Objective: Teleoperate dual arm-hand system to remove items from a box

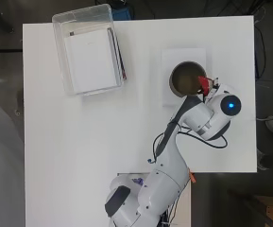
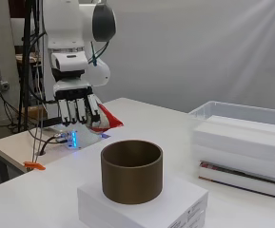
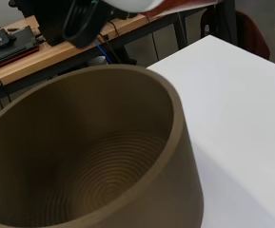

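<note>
Your hand (image 2: 77,110) hangs in the air above the white table (image 1: 79,156), fingers pointing down and curled round a red item (image 2: 109,120), which pokes out at the side of the palm. From overhead that red item (image 1: 203,84) sits right at the rim of the brown cylindrical pot (image 1: 187,79), on the side towards the table's right edge; the side view shows it held higher than the pot's rim and apart from it. What the item is you cannot tell from these views.

The pot (image 2: 132,170) stands upright on a flat white box (image 2: 146,204), and the wrist view looks straight into it: the pot (image 3: 94,156) holds nothing, only ringed grooves on its floor.

Further up the table and to the left, a clear plastic bin (image 1: 86,49) lies at the far corner, slightly turned. In it white boxes (image 2: 241,142) are stacked, with a dark-edged book (image 2: 241,179) outside the bin, at its foot, on the side facing the pot.

The tabletop is plain white and matte. Beyond it, a pale curtain-like backdrop (image 2: 199,47) fills the room behind, a wooden bench (image 3: 56,52) with dark equipment stands past the table edge, and cables (image 1: 268,118) trail on the dark floor.
</note>
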Robot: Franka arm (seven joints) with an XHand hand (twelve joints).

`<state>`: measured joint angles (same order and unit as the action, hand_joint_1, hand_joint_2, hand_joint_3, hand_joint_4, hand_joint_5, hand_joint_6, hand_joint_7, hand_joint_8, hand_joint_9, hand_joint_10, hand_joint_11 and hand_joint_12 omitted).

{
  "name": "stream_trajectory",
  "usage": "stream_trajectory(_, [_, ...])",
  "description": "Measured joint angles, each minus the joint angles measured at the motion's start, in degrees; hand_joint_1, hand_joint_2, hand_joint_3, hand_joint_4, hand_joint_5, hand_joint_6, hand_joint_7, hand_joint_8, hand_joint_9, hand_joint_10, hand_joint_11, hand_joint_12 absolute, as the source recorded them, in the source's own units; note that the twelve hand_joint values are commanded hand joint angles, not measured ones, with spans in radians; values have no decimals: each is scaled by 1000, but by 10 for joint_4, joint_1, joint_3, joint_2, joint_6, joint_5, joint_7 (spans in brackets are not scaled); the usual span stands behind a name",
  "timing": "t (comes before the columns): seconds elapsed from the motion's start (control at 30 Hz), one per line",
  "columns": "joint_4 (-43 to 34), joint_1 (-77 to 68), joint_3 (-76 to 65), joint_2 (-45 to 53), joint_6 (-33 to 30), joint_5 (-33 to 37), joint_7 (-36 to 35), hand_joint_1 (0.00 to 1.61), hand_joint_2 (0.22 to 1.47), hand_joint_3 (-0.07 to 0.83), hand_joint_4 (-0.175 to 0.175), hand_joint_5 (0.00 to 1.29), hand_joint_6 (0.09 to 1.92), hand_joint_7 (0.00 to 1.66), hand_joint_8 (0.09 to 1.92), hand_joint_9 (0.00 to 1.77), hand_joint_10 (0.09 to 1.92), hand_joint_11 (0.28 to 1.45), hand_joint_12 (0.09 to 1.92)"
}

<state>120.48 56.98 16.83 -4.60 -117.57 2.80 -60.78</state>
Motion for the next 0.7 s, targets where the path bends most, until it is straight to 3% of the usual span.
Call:
stream_trajectory(0.17, [-23, -17, 32, 26, -5, -24, 31, 989, 1142, -2, 175, 927, 1094, 1274, 1857, 1421, 1870, 962, 1728])
stream_trajectory(0.27, [-27, 56, 134, 19, -3, 12, 13, 999, 1129, -2, 175, 950, 1048, 1236, 1769, 1381, 1805, 892, 1688])
stream_trajectory(0.47, [-44, 502, 528, -100, 8, 119, -49, 1003, 1120, -1, 175, 966, 1021, 1204, 1702, 1354, 1762, 848, 1661])
stream_trajectory(0.6, [-52, 718, 725, -149, 12, 161, -71, 1002, 1120, 0, 175, 965, 1023, 1191, 1699, 1345, 1762, 833, 1651])
stream_trajectory(0.67, [-55, 755, 765, -160, 10, 171, -77, 717, 1093, -3, 24, 725, 446, 1086, 1700, 1270, 1773, 788, 1643])
stream_trajectory(0.7, [-58, 758, 772, -162, 13, 175, -81, 580, 1086, -2, -9, 631, 243, 1006, 1699, 1192, 1787, 754, 1648])
